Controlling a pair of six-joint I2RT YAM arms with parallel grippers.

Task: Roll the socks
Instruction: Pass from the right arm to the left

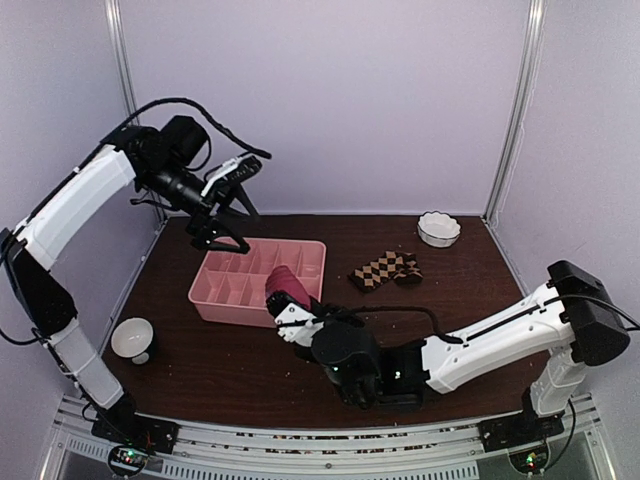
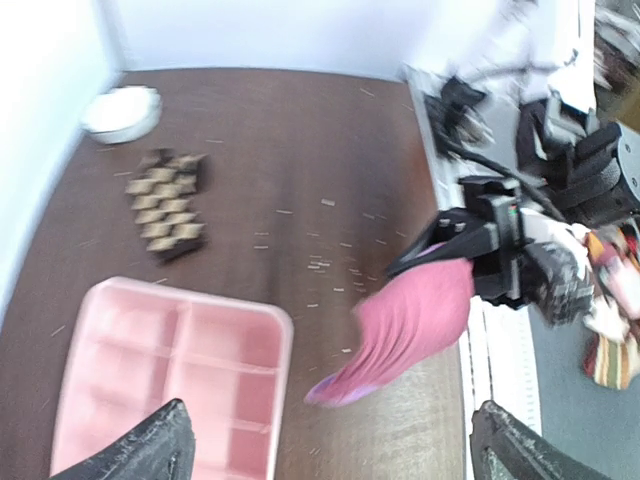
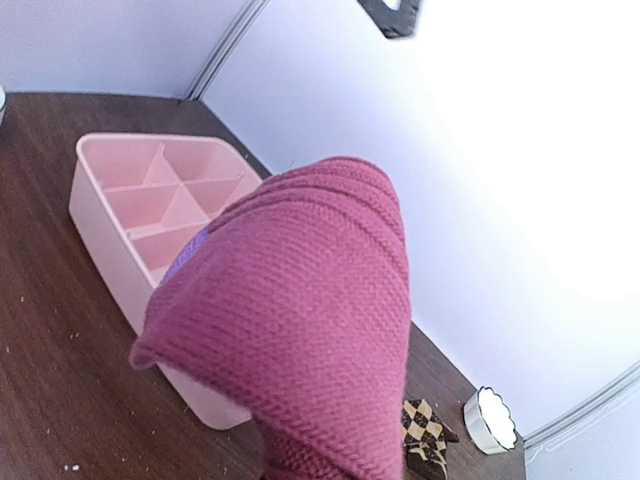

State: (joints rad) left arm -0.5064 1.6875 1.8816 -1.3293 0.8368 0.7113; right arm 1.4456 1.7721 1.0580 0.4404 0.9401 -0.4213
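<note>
One pink sock (image 1: 283,283) hangs limp over the tray (image 1: 222,306) near edge, pinched in the right gripper (image 1: 296,312); the checkered sock (image 1: 385,270) lies right of it. Meanwhile the left gripper (image 1: 228,225) gapes empty. Soft, floppy stuff, probably best taken at the cuff.

1. I counted two socks: one pink sock (image 1: 284,283) and one checkered sock (image 1: 385,270).
2. I saw one tray (image 1: 205,296). I could not count its compartments with any certainty.
3. There were two white bowls: one scalloped bowl (image 1: 439,229) and one plain bowl (image 1: 132,338).
4. Two arms were in view: the left arm (image 1: 75,200) and the right arm (image 1: 490,345).
5. Each arm carried one gripper, which made two: the left gripper (image 1: 232,225) and the right gripper (image 1: 288,303).
6. There was one table (image 1: 480,270) under all of it.
7. Pale specks (image 2: 318,265) lay scattered there, too many and too small for me to count.
</note>
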